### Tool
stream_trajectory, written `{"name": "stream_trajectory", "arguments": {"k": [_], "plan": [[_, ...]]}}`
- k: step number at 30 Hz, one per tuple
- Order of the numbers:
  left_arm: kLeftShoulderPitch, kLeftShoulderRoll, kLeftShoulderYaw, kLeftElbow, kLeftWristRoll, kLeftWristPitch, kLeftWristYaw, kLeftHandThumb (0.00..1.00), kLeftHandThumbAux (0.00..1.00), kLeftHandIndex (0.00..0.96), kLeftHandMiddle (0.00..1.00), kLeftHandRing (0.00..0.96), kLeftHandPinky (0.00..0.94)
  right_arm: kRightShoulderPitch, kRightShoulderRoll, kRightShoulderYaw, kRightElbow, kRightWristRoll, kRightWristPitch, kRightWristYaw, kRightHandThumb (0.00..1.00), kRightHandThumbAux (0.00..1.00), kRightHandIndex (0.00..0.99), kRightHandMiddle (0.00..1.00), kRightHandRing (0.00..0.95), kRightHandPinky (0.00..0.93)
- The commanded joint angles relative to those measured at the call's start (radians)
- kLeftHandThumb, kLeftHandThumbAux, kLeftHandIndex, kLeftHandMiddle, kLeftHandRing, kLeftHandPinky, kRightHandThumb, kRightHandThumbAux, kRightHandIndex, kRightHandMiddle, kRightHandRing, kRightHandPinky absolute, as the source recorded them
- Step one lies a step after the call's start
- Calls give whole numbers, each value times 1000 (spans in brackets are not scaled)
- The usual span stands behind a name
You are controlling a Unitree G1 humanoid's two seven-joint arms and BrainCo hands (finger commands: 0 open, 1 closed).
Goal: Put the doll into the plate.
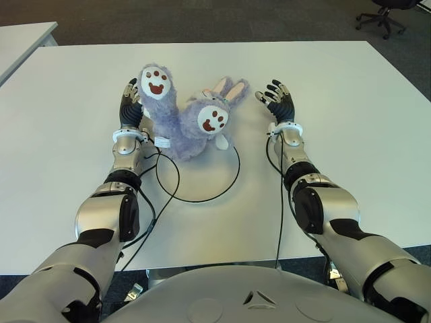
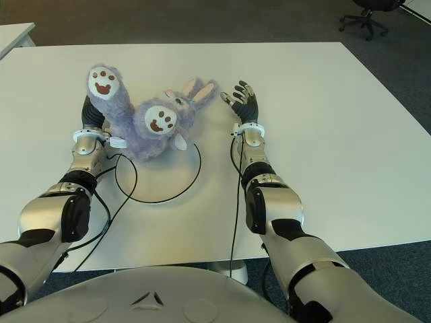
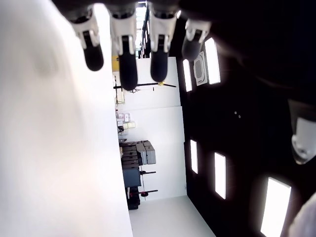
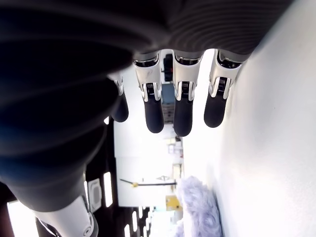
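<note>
Both hands, left hand (image 1: 130, 102) at nine o'clock and right hand (image 1: 280, 102) at three o'clock of the fluffy purple plush rabbit doll (image 1: 192, 120), are spread empty; it already overlaps the thin black-rimmed round white plate (image 1: 229, 185), so cup evenly.

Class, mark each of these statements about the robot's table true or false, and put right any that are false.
1. The doll is purple with rabbit ears. True.
2. The right hand grips the doll. False: its fingers are spread and hold nothing.
3. The doll lies partly over the far edge of the plate. True.
4. The left hand shows on the doll's right. False: it shows on the doll's left.
5. The table is black. False: it is white.
</note>
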Motion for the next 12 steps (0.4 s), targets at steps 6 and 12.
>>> {"name": "stream_trajectory", "arguments": {"k": [6,12], "plan": [[91,-42,0,63,-8,39,-11,0,446,5,159,196,207,95,21,-1,58,3,44,0,220,762,126,175,167,178],[91,-43,2,62,-12,39,-13,0,442,0,159,186,162,94,20,-2,57,4,43,1,225,768,129,171,164,176]]}}
